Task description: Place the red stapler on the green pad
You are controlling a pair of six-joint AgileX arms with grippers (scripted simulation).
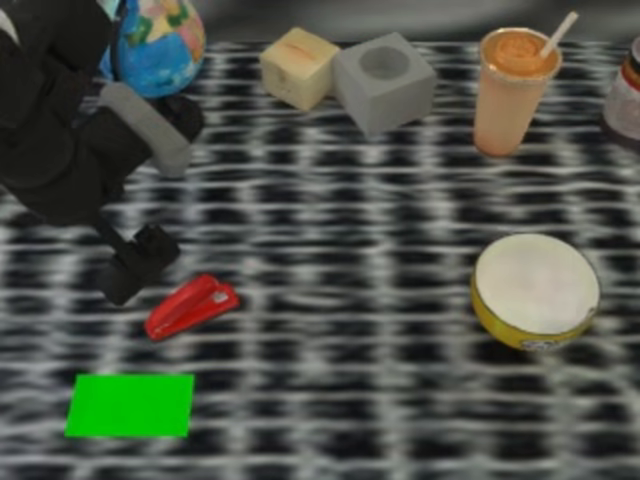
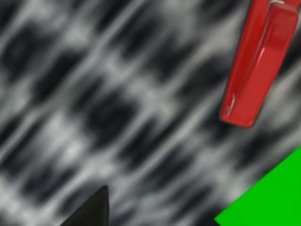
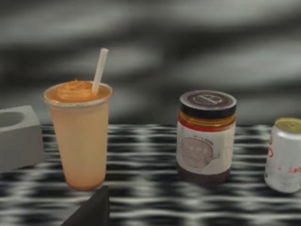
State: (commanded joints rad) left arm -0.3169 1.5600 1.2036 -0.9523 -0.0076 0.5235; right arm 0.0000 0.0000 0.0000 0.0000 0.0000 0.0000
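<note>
Left gripper (image 1: 140,262) just beside the red stapler (image 1: 191,306)
Hovering at its upper-left, apart from it; finger spread impossible to tell; green pad (image 1: 131,405) lying below

I saw a globe (image 1: 160,40) at the table's far left, then a cream cube (image 1: 298,66) touching a grey block with a round hole (image 1: 385,80), an orange drink cup with straw (image 1: 514,88), a labelled jar (image 3: 205,136), a can (image 3: 284,155). A yellow-rimmed round tin (image 1: 535,290) sat nearer, on the right.
</note>
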